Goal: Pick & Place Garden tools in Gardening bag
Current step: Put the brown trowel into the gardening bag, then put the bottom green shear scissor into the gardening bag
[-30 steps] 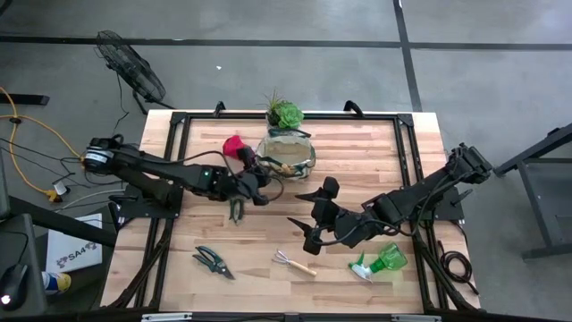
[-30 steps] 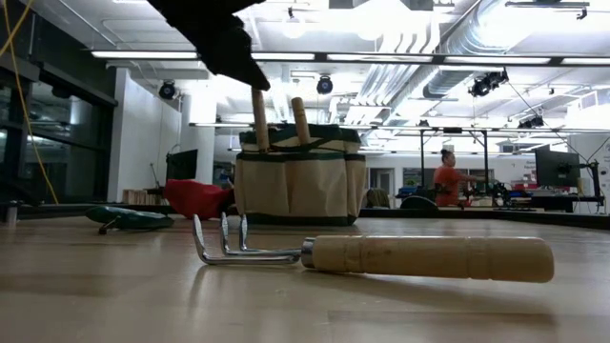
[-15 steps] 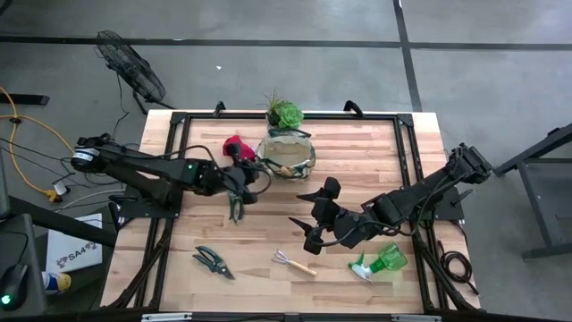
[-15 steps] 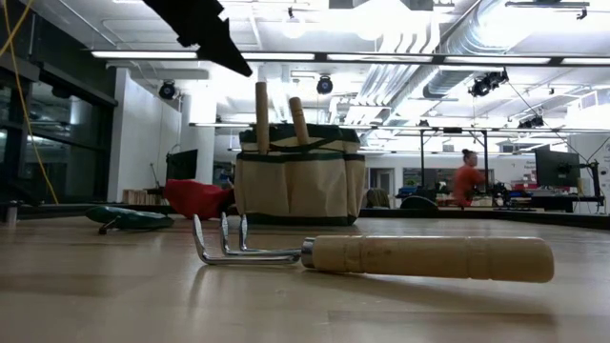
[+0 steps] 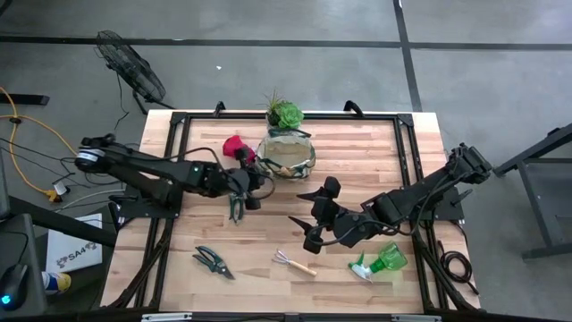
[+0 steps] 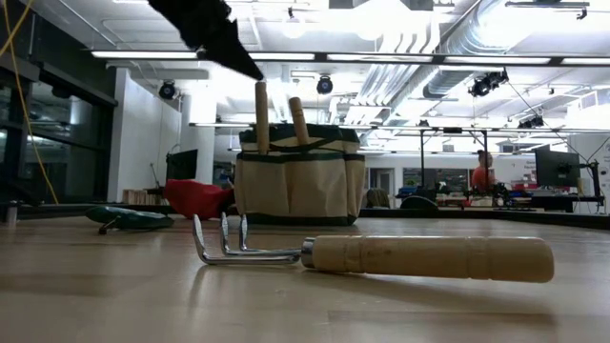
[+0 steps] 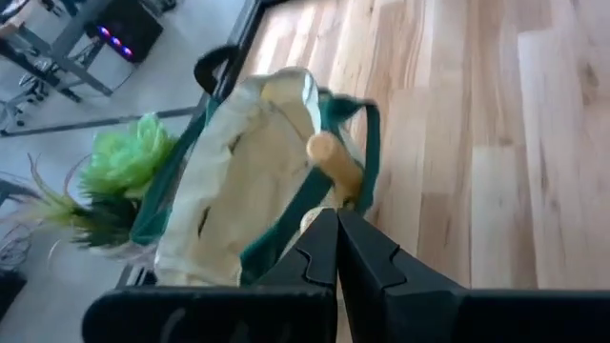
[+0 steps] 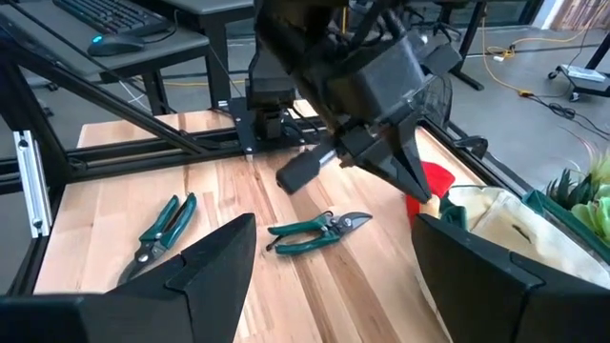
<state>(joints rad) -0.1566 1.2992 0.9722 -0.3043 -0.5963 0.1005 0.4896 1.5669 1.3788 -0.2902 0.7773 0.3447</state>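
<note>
The gardening bag (image 5: 286, 156) is seen upright at the table's far side, two wooden trowel handles (image 6: 262, 117) standing up out of it, tilted slightly. The left gripper (image 5: 256, 185) is held just beside the bag's rim, jaws pressed together on nothing. The right gripper (image 5: 308, 217) is parked mid-table, jaws spread wide and empty — the hand rake (image 5: 294, 263) lies near them, handle pointing right, tines left in the low view.
</note>
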